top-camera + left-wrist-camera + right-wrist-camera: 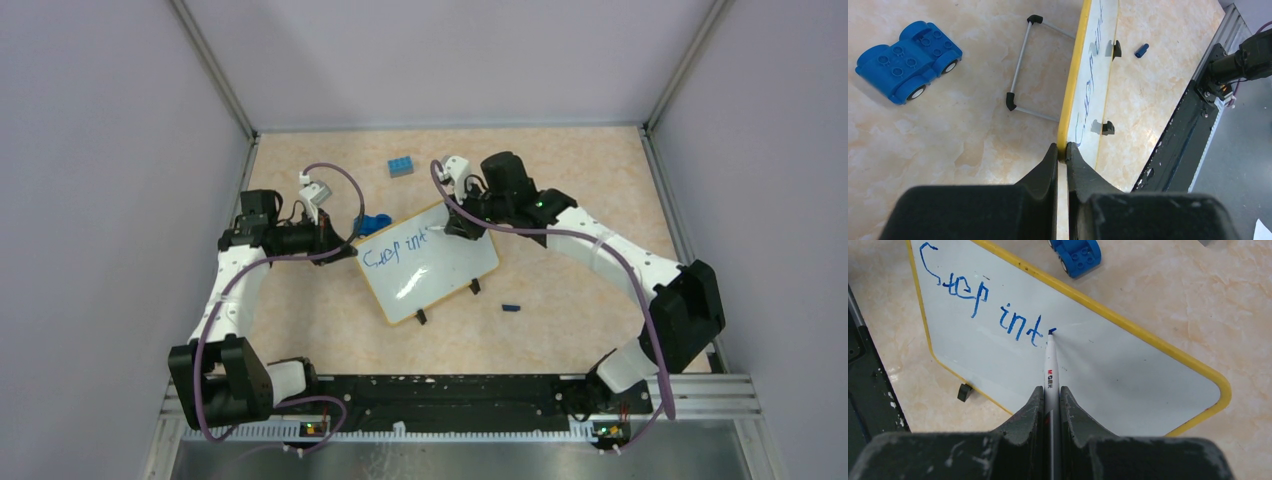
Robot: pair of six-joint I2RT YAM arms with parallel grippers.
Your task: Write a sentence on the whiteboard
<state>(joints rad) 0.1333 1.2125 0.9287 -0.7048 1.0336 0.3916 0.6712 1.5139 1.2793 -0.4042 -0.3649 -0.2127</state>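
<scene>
**Right gripper [1050, 390] presses a marker to the whiteboard; left gripper [1062, 149] pinches the board's rim**

Closed tight on the white barrel of a marker [1050, 365], the right gripper points the pen away from its wrist camera. The marker's blue tip touches the whiteboard [1128, 365] just past the last written letter. The sentence [983, 305] runs in a single line of blue ink and reads roughly "Step int". It starts near one rounded corner and ends at the pen tip, about halfway along the board.

The left gripper has its jaws narrowed onto the thin yellow rim at the board's end, one finger on each side of the edge. From its wrist view the board is seen at a steep slant; the board does not lie flat but is tipped up.

In the top view the whiteboard sits near the middle of the table [560, 180], turned at a slant, with the left gripper at its left corner and the right gripper over its far long edge. Two black clip feet [421, 317] are on the near long edge.

A blue toy car [908, 62] stands on the table just beyond the far edge of the board, close to the left gripper. A grey wire frame [1020, 75] with black corners stands behind the board, propping up its raised far side. A blue brick [401, 166] rests farther back, well apart from the board. A small dark blue cap [511, 307] lies on the table near the board's near-right corner, not touching it.
</scene>
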